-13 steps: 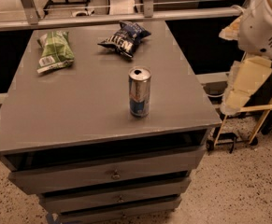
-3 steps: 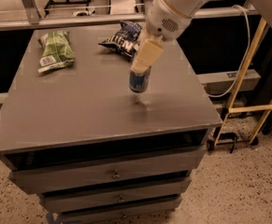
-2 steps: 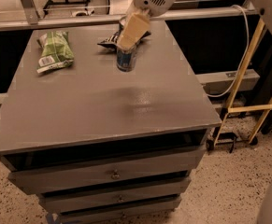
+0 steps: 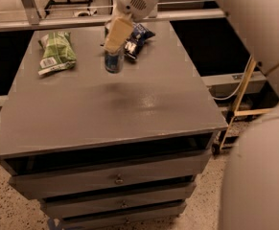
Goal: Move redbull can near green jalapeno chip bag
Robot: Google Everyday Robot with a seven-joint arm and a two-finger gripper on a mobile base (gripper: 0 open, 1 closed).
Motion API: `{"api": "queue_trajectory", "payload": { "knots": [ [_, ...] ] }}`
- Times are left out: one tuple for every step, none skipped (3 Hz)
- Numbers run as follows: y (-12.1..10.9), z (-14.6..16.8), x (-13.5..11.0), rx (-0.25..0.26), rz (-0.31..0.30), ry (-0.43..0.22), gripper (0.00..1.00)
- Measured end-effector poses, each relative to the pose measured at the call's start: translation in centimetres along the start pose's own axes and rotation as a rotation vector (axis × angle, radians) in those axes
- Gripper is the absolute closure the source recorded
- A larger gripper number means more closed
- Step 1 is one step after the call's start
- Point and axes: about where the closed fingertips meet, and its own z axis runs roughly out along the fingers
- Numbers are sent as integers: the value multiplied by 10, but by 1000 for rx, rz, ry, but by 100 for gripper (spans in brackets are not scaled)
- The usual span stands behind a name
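At the far left of the table [image 4: 129, 116] lies the green jalapeno chip bag [image 4: 56, 51], flat, its white label end toward the table's front edge. A strip of bare top separates it from the redbull can [image 4: 113, 63], which stands upright to the bag's right, near it but not beside it. Only the can's lower blue-and-silver part shows. The upper part is covered by the claw [image 4: 115, 49], which comes down from above and is closed around the can, one cream finger across its front. Whether the can's base touches the table or hangs just above it, I cannot tell.

Just right of the can, at the back, sits a dark blue chip bag [image 4: 138, 36], closer to the can than the green bag is. The robot's pale arm fills the right edge of the view.

The step in hand looks like the carry – the grip seems made, the gap to the green bag not yet closed. To do it well, move the can leftward and away from the blue bag, keeping it vertical. Stop short of the green bag's crinkled edge so the base lands on flat table, and let go only once it stands steady.
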Motion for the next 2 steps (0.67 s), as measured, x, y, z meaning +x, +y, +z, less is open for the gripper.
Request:
{"api": "queue_trajectory", "payload": {
  "knots": [
    [-28,56,-25,-33,-30,-11,100],
    [-48,95,-48,-48,-47,-33,82]
  ]
}}
